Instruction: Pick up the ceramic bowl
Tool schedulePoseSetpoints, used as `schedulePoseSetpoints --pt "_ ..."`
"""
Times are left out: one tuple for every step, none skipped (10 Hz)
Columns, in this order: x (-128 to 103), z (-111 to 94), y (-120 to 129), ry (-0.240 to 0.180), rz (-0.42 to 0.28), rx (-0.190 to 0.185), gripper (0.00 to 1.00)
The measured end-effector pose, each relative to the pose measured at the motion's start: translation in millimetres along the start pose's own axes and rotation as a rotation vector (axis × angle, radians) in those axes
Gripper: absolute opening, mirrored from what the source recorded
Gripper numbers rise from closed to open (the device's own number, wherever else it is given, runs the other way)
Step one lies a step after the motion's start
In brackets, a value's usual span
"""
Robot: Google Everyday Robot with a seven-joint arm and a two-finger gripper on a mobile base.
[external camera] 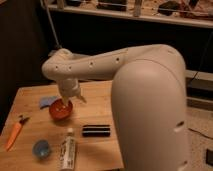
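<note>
The orange-red ceramic bowl point(61, 110) sits upright on the wooden table point(95, 107), left of centre. My gripper point(64, 102) hangs from the white arm and points down. It is right over the bowl, well above its rim, and hides the bowl's far edge. The bowl rests on the table.
A blue cloth-like thing point(47, 101) lies just left of and behind the bowl. A black bar point(96, 130) lies to the front right. A white bottle point(67, 150) lies on its side, with a small blue dish point(41, 148) beside it. An orange-handled tool point(14, 134) lies at the left edge.
</note>
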Motion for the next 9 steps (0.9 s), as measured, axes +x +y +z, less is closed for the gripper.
schedulePoseSetpoints --pt "-14.9 1.0 14.0 -0.013 -0.024 0.004 0.65" --pt "-26.2 4.0 23.7 -0.02 -0.04 0.001 0.65" --pt "-40.8 11.2 30.8 -0.026 -0.055 -0.009 0.65" --pt "-48.7 18.0 34.1 -0.029 -0.061 -0.023 0.65" --pt "-55.6 28.5 33.7 -0.028 -0.068 -0.036 0.65" --pt "-59.1 38.8 30.2 -0.024 -0.075 -0.044 0.65" --pt "-59.9 50.5 27.1 -0.014 -0.089 -0.056 0.65" --pt "-58.4 57.8 23.9 -0.006 -0.106 -0.06 0.65" --pt "-56.1 62.3 21.4 0.001 -0.117 -0.061 0.65"
